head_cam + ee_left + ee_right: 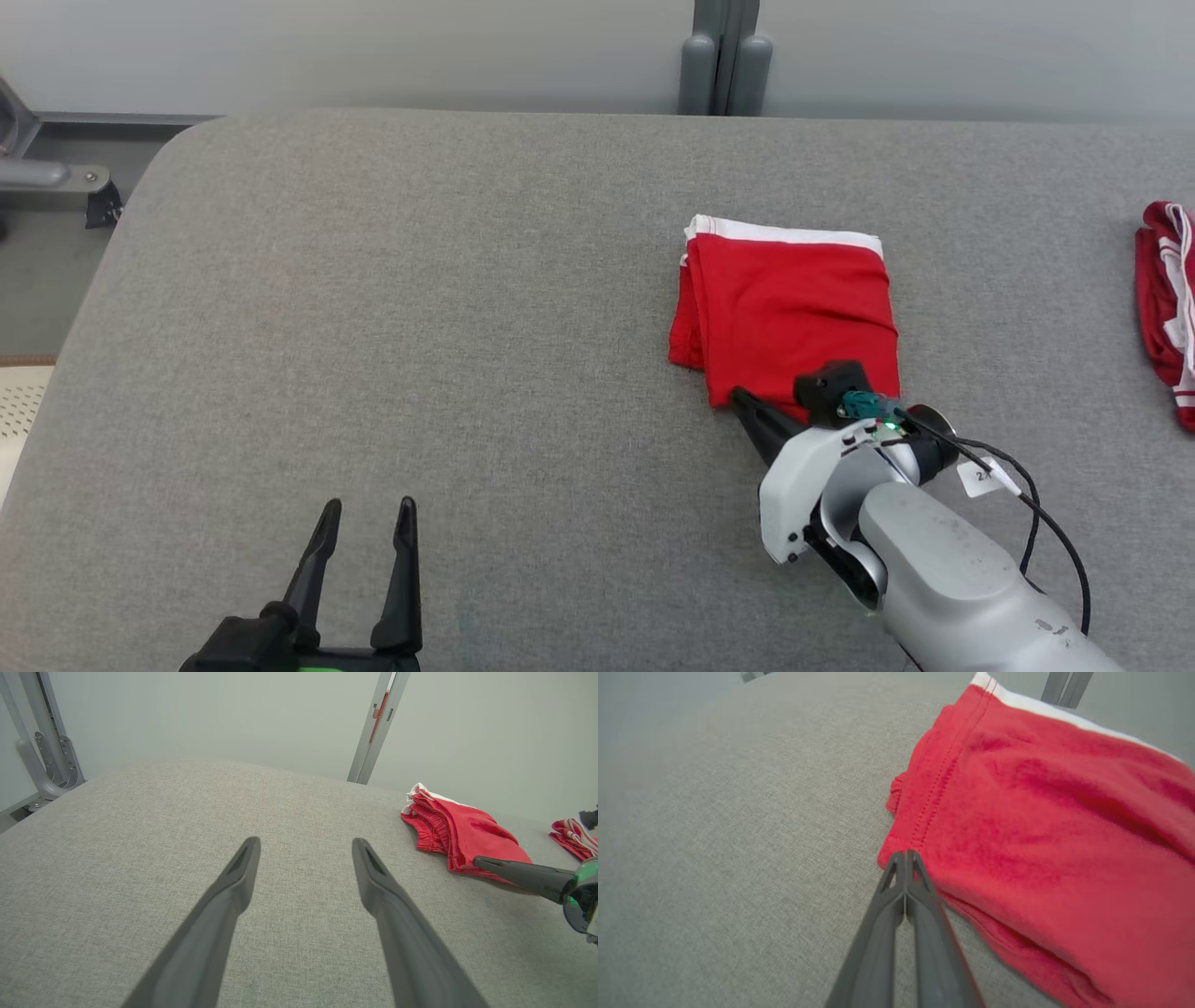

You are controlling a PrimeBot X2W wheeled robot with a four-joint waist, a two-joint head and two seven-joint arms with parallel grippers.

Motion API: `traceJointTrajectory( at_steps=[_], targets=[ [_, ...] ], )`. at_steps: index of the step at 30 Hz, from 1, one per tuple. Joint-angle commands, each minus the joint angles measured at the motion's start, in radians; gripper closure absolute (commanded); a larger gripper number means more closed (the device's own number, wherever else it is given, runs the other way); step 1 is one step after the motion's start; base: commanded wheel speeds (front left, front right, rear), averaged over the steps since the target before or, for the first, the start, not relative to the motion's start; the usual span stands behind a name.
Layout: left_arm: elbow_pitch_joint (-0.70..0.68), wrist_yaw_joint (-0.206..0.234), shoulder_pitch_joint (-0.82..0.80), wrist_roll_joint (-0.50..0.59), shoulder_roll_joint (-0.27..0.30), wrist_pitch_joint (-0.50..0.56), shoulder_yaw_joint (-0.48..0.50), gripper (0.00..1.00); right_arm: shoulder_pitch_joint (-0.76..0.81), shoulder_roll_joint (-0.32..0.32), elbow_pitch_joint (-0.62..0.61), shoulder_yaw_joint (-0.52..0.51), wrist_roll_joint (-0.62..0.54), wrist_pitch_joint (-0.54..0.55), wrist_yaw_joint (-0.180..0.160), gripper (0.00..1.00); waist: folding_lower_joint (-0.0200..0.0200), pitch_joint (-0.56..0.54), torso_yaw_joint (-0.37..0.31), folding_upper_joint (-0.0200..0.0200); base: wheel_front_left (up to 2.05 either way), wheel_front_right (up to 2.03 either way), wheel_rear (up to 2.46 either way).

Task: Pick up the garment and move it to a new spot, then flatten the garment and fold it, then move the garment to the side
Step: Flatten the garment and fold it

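The garment point(794, 308) is red with a white band along its far edge. It lies folded into a rough square on the grey padded table point(373, 280), right of centre; the left wrist view has the garment point(467, 835) at the right. My right gripper point(738, 397) is shut, its tips pressed together against the garment's near-left corner point(896, 854), with no cloth visible between the fingers point(924, 914). Seen from the left wrist, the right gripper point(476, 860) reaches that corner from the right. My left gripper point(367, 509) is open and holds nothing near the table's front edge, far left of the garment.
Another red and white piece of clothing point(1167, 317) lies bunched at the table's far right edge. A grey post point(724, 56) stands against the pale wall behind the table. A metal frame point(42, 751) stands off the table's left corner.
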Motion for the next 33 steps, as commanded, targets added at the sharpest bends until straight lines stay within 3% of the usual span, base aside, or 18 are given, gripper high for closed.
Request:
traceJointTrajectory(
  at_steps=[1,5,6,7,8,9,16,22,33],
  targets=[
    [0.001,0.006,0.017,0.000,0.001,-0.002,0.009,0.00,0.020,-0.014,-0.016,0.000,0.019,-0.029,-0.001,1.00,0.0000,-0.032,-0.018,0.0000,0.00,0.00,0.00],
    [0.005,0.013,0.035,0.012,0.001,-0.002,0.035,0.00,0.065,-0.042,-0.067,-0.045,0.043,-0.100,-0.001,0.98,0.0000,-0.083,-0.036,0.0000,0.00,0.00,0.00],
    [0.006,0.012,0.039,0.015,0.001,-0.002,0.042,0.00,0.080,-0.051,-0.084,-0.061,0.034,-0.111,-0.001,0.72,0.0000,-0.095,-0.039,0.0000,0.00,0.00,0.00],
    [0.010,0.014,0.047,0.018,0.001,-0.002,0.049,0.00,0.105,-0.062,-0.105,-0.086,0.025,-0.119,-0.001,0.53,0.0000,-0.110,-0.044,0.0000,0.00,0.00,0.00],
    [0.011,0.015,0.055,0.022,0.001,-0.002,0.058,0.00,0.133,-0.072,-0.128,-0.115,0.016,-0.125,-0.001,0.03,0.0000,-0.122,-0.049,0.0000,0.00,0.00,0.00],
    [0.012,0.016,0.060,0.025,0.001,-0.002,0.068,0.00,0.162,-0.081,-0.159,-0.151,0.006,-0.128,-0.001,0.00,0.0000,-0.129,-0.053,0.0000,0.00,0.00,0.00],
    [0.025,0.006,0.076,0.046,0.001,-0.002,0.116,0.00,0.407,-0.100,-0.455,-0.398,-0.131,-0.130,-0.001,0.00,0.0000,-0.150,-0.076,0.0000,0.00,0.00,0.00],
    [0.043,-0.006,0.099,0.061,0.001,-0.002,0.141,0.00,0.588,-0.068,-0.628,-0.501,-0.198,-0.130,-0.001,0.00,0.0000,-0.161,-0.097,0.0000,0.00,0.00,0.00],
    [0.069,-0.017,0.114,0.053,0.001,-0.002,0.123,0.00,0.688,-0.021,-0.634,-0.597,-0.223,-0.130,-0.001,0.00,0.0000,-0.177,-0.118,0.0000,0.00,0.00,0.00]
  ],
)
